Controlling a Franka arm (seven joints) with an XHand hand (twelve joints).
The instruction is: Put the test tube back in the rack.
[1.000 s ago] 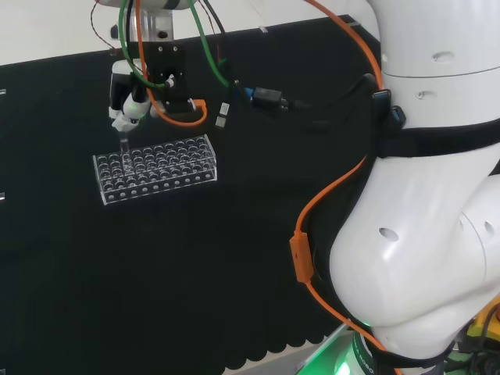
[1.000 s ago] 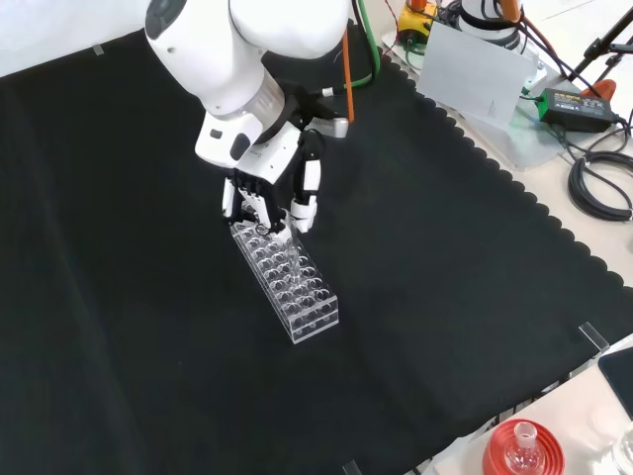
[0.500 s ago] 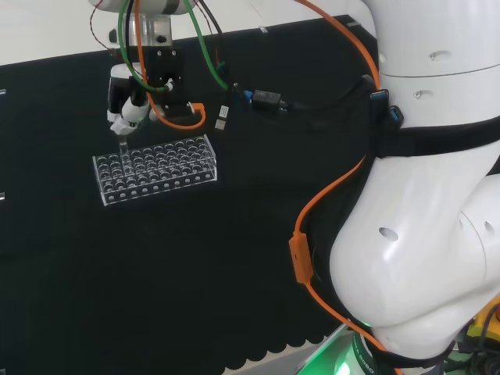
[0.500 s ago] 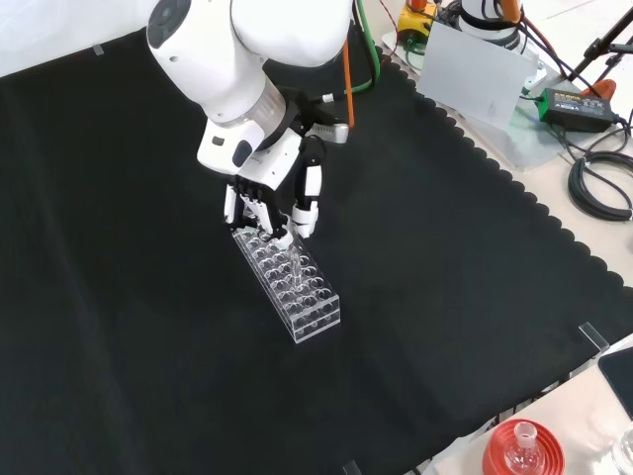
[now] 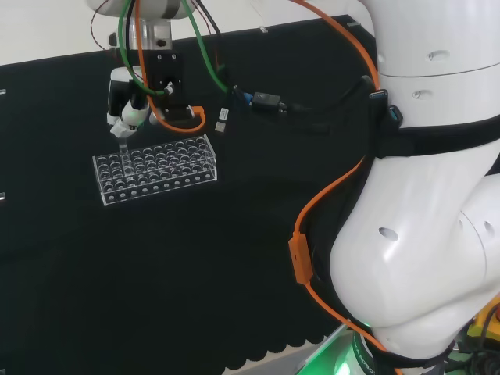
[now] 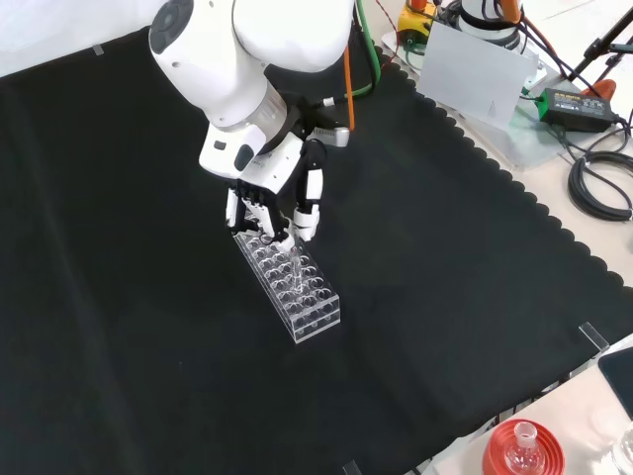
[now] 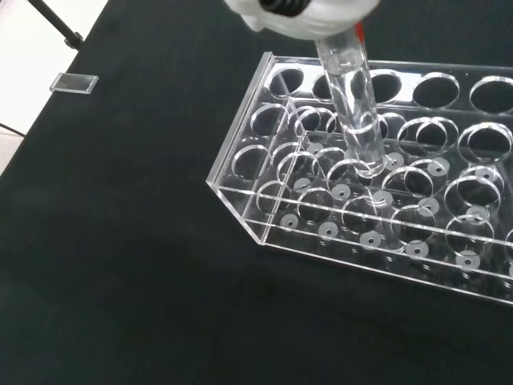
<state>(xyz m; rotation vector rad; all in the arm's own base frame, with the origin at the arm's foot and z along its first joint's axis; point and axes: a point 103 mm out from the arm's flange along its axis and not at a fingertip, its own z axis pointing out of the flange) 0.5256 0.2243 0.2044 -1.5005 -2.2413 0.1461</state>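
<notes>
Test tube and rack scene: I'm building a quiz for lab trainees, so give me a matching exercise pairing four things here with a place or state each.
Things:
1. test tube
2. rack
3. hand
4. red ribbed ring

Descriptions:
A. at the front view's bottom right, off the cloth
B. clear, lying on the black cloth
C. fingers curled round a tube
D. lower end just above the rack's holes

Pairs: 1-D, 2-B, 3-C, 4-A

Black cloth is covering the bench, its scalloped edge running along the right of the front view over a pale tabletop. Beyond that edge a grey sheet, a black power adapter and coiled black cables are lying (a red ribbed stand is sitting at the lower corner).
</notes>
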